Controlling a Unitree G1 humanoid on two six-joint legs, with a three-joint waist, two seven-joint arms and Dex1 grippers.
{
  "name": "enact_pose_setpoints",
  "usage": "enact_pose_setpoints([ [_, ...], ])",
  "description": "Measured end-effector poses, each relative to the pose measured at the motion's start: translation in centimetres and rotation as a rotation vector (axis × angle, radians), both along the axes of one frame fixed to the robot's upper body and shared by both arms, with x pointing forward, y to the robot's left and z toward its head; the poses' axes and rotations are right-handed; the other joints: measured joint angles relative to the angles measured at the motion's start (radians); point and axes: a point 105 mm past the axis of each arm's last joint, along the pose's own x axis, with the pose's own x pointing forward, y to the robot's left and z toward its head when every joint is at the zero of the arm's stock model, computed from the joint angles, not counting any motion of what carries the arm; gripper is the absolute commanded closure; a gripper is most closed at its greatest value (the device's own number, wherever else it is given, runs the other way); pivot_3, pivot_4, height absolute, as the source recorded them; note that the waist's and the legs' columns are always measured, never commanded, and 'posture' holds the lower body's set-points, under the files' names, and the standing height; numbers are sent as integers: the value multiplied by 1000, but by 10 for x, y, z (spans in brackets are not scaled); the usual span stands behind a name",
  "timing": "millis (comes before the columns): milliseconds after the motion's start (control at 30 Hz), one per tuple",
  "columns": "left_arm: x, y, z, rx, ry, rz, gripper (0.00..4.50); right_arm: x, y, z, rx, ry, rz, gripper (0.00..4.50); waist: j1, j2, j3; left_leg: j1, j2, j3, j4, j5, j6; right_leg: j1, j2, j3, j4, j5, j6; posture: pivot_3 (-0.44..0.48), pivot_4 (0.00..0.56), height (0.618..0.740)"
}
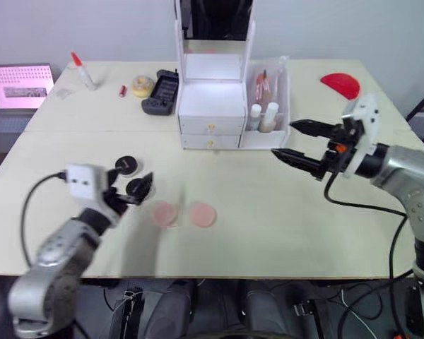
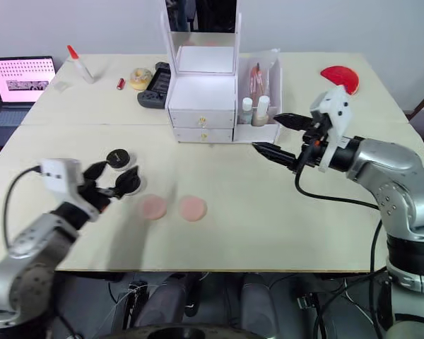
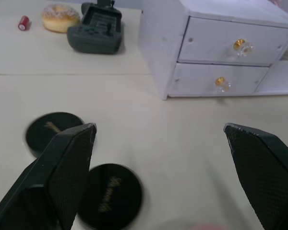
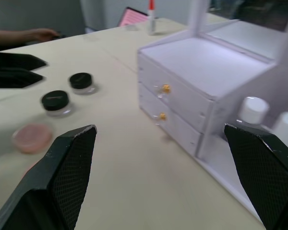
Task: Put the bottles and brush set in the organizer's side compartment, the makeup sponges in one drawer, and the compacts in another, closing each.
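Observation:
The white organizer (image 1: 212, 106) stands mid-table with both drawers (image 1: 210, 128) shut. Its side compartment (image 1: 277, 92) holds bottles (image 1: 270, 116) and a brush set (image 1: 261, 85). Two black compacts (image 1: 126, 164) (image 1: 139, 187) lie at the front left. Two pink makeup sponges (image 1: 165, 213) (image 1: 203, 214) lie to their right. My left gripper (image 1: 131, 185) is open and empty above the compacts. My right gripper (image 1: 283, 138) hangs open and empty just right of the organizer's front.
A laptop (image 1: 20, 86) sits at the far left. A glue bottle (image 1: 83, 70), a small red item (image 1: 123, 90), a doughnut-shaped object (image 1: 142, 85) and a black device (image 1: 161, 92) lie behind. A red object (image 1: 340, 85) is far right. A person's hand (image 4: 38, 34) rests beyond the table.

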Motion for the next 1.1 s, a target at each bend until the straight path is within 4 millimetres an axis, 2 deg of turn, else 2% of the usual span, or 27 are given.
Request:
enact_pose_setpoints([
  [167, 15, -56, -1, -1, -18, 7, 0, 6, 9, -1, 5, 29, 80, 33, 7, 0, 0, 0, 0, 1, 0, 0, 0, 0, 0, 0, -1, 0, 0, 0, 150, 738],
  [200, 17, -62, -2, 7, -20, 6, 0, 8, 11, -1, 5, 28, 86, 33, 7, 0, 0, 0, 0, 1, 0, 0, 0, 0, 1, 0, -1, 0, 0, 0, 150, 738],
  [400, 28, -69, -7, 50, -32, 53, 0, 14, 14, -6, 1, 37, 98, 33, 14, 0, 0, 0, 0, 1, 0, 0, 1, 0, 1, 0, -1, 0, 0, 0, 150, 738],
  [567, 52, -86, 10, 91, -97, 23, 0, 17, 16, -10, 4, 29, 96, 33, 18, 0, 0, 0, 0, 0, 1, 0, 1, 2, 1, -1, -3, 1, 1, 0, 150, 738],
  [667, 60, -95, 2, 113, -64, 10, 0, 18, 17, -10, 4, 21, 94, 33, 15, 0, 0, 0, 0, 1, 0, -1, 2, 1, 1, -1, -4, 3, 5, 0, 150, 738],
  [800, 64, -117, -14, 98, 14, -48, 0, 19, 16, -11, 7, 13, 84, 33, 16, 0, 0, 0, 0, 1, 0, -1, 2, 1, 1, -1, -3, 3, 5, 0, 150, 738],
  [933, 75, -135, -6, 110, -16, -71, 0, 20, 16, -13, 5, 12, 73, 33, 16, 0, 0, 0, 0, 1, 1, -1, 2, 2, 1, -1, -3, 4, 5, 0, 150, 738],
  [1100, 91, -142, -3, 132, -41, -43, 0, 21, 14, -15, 2, 15, 60, 33, 16, 0, 0, 0, 0, 1, 1, -1, 2, 1, 1, -1, -4, 4, 6, 0, 150, 738],
])
